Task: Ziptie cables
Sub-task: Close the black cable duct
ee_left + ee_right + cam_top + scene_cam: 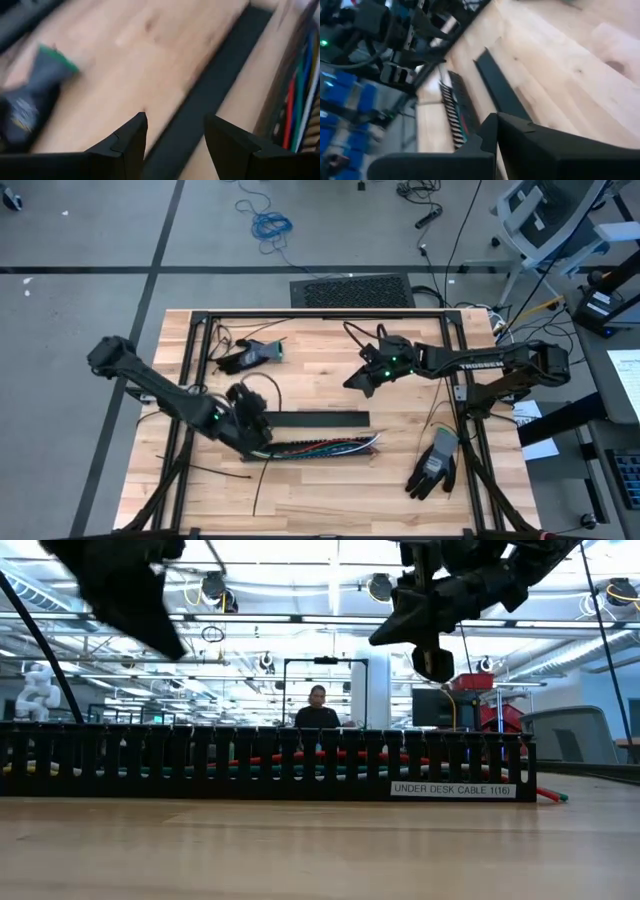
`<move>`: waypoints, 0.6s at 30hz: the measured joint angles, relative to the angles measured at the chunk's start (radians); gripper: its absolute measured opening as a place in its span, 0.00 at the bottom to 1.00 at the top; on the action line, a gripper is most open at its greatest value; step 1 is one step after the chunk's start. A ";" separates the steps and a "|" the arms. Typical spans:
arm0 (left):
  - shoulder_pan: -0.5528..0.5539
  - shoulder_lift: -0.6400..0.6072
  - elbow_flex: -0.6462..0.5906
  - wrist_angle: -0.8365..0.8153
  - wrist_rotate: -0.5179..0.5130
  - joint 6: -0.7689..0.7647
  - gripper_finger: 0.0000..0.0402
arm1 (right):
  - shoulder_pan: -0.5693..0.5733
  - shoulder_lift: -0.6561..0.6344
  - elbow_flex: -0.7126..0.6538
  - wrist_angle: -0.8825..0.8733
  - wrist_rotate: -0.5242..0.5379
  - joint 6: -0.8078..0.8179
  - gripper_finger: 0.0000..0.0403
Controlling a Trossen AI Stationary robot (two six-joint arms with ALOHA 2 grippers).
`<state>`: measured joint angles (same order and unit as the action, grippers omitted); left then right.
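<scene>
1. Cables lying in a slotted black cable tray toward the near side of the counter; coloured strands, red, blue and green among them, fanning out at the tray's right end.
2. Likely light, limp and slippery as a bunch; strands apt to splay when lifted; best taken mid-bundle where the wires run together, not at the loose fanned end; tray slots likely to snag any wire pulled sideways.
3. Left gripper raised over the tray's left end; fingers partly apart, empty, nothing between them but a flat black strip and bare wood below.
4. Right gripper raised over the far-centre counter, well apart from the cables; fingers together, holding nothing visible.
5. Work glove lying near the right edge, clear of the job.
</scene>
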<state>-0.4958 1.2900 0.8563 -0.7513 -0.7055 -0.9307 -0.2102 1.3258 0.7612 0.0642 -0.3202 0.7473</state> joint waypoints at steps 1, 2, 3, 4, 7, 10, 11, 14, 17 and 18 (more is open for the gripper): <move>-0.010 0.033 0.000 0.001 0.012 -0.028 0.48 | 0.000 0.000 0.000 -0.025 0.001 -0.031 0.00; -0.017 0.064 0.000 0.006 0.022 -0.057 0.48 | 0.001 0.000 0.001 -0.062 0.004 -0.061 0.00; -0.021 0.093 0.000 0.010 0.024 -0.086 0.48 | 0.003 0.000 0.001 -0.108 0.010 -0.089 0.00; -0.025 0.120 0.000 0.020 0.025 -0.108 0.48 | 0.005 0.000 0.001 -0.158 0.018 -0.120 0.00; -0.030 0.203 0.000 0.039 0.101 -0.070 0.48 | 0.018 0.004 0.001 -0.322 0.088 -0.203 0.00; -0.023 0.280 0.000 0.000 0.203 0.050 0.48 | 0.023 0.021 0.001 -0.411 0.140 -0.270 0.00; -0.021 0.305 0.000 -0.011 0.220 0.066 0.48 | 0.025 0.031 0.001 -0.419 0.141 -0.295 0.01; 0.016 0.341 0.001 -0.037 0.285 0.174 0.48 | 0.044 0.052 0.001 -0.402 0.140 -0.349 0.06; 0.086 0.332 0.019 -0.119 0.346 0.234 0.48 | 0.063 0.069 0.001 -0.394 0.150 -0.374 0.15; 0.116 0.321 0.037 -0.157 0.346 0.236 0.48 | 0.068 0.071 0.001 -0.394 0.163 -0.373 0.19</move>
<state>-0.3798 1.6109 0.8938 -0.9081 -0.3595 -0.6946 -0.1422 1.3972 0.7620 -0.3301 -0.1573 0.3743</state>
